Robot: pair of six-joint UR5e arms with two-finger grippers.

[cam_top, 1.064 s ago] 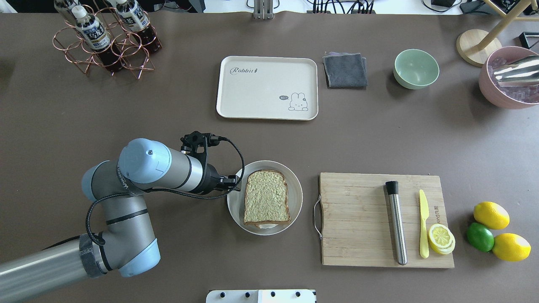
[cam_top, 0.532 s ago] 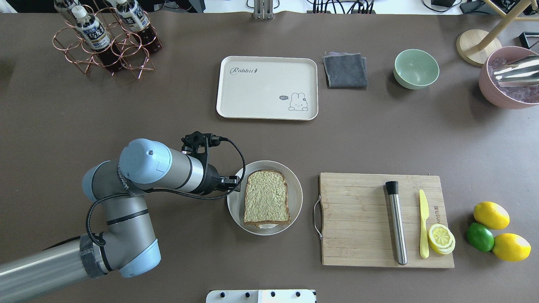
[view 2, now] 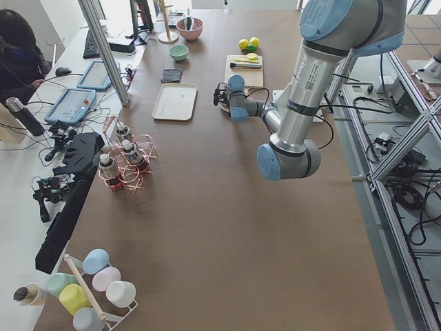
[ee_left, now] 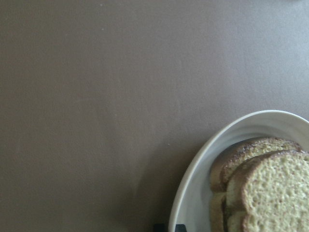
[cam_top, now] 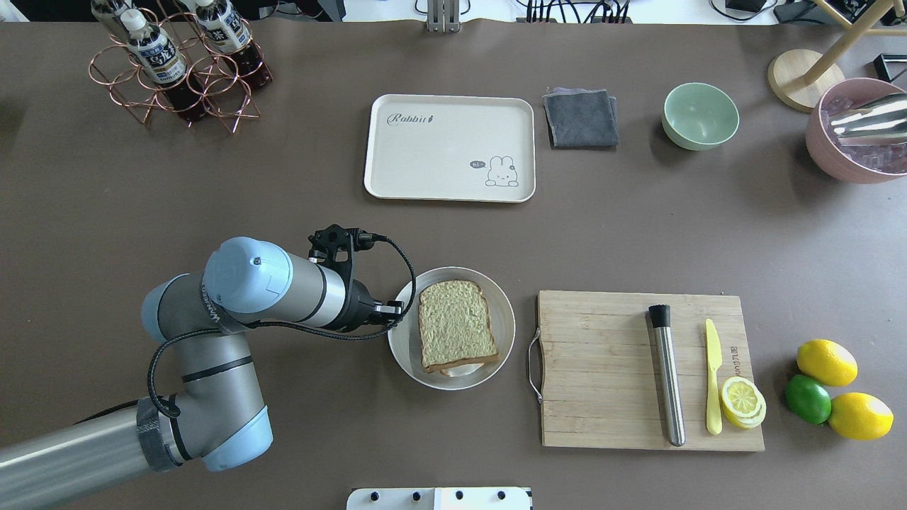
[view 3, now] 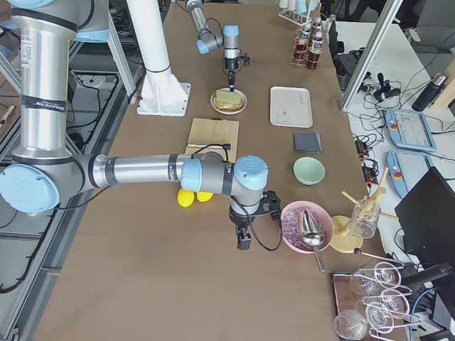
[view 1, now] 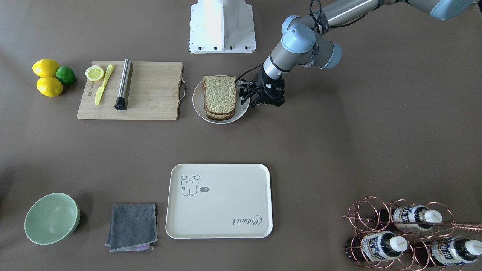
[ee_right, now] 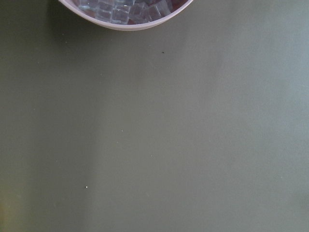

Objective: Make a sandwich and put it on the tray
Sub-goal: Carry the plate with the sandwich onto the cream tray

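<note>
The sandwich (cam_top: 457,326), two wholegrain slices with a bit of egg white showing at the near edge, lies on a round white plate (cam_top: 404,348) at the table's middle front. My left gripper (cam_top: 397,309) is shut on the plate's left rim. It also shows in the front view (view 1: 243,92) beside the sandwich (view 1: 220,94). The left wrist view shows the plate rim (ee_left: 193,193) and bread (ee_left: 270,188). The cream tray (cam_top: 449,147) lies empty farther back. My right gripper (view 3: 244,241) shows only in the right side view, near the pink bowl; I cannot tell its state.
A wooden cutting board (cam_top: 623,368) with a muddler, yellow knife and lemon slices lies right of the plate. Lemons and a lime (cam_top: 808,399) sit at the far right. A grey cloth (cam_top: 579,117), green bowl (cam_top: 700,115), pink ice bowl (cam_top: 850,142) and bottle rack (cam_top: 177,67) line the back.
The plate with the sandwich has shifted a little to the right and away and turned slightly, with my left gripper moving along on its rim.
</note>
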